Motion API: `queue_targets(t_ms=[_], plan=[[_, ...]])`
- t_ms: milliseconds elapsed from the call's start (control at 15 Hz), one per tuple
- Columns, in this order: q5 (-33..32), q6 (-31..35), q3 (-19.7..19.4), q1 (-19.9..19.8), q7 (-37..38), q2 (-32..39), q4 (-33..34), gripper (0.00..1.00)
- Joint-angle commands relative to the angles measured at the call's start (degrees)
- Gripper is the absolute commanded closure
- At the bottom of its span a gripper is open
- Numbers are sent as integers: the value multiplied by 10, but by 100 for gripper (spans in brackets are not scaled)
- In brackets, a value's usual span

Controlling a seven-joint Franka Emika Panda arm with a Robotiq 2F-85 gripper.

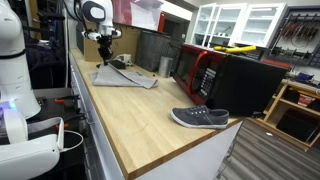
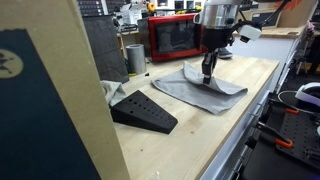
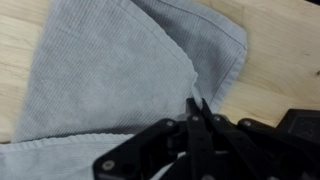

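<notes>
Grey ribbed cloth [image 3: 110,70], folded over itself, lies partly lifted near one long edge of the wooden bench [image 2: 200,135]; the claw [image 3: 197,103] is pressed together, pinching its fold.

A grey cloth [image 1: 126,77] is seen spread on the light wooden worktop [image 1: 140,125]. The arm [image 1: 93,14] is poised over the cloth's far corner, with the jaws set against the fabric. A grey shoe [image 1: 200,118] is laid towards the near end, well apart from the cloth. A red microwave [image 1: 205,72] is placed along the back.
</notes>
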Motion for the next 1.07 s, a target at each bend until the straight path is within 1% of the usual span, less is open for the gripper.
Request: queue_targets(t_ms=[0,267,667,733,800,867,1000], plan=[[-3,5,14,19,13,9,0,99],[4,-4,21,38,5,17,-3,99],[8,-10,28,54,2,38,-3,99],[11,-12,27,56,0,41,-2,73],[13,-15,26,58,-2,44,-1,72],[16,-17,24,58,-5,45,-1,67],[30,-23,16,57,-16,37,-3,51]])
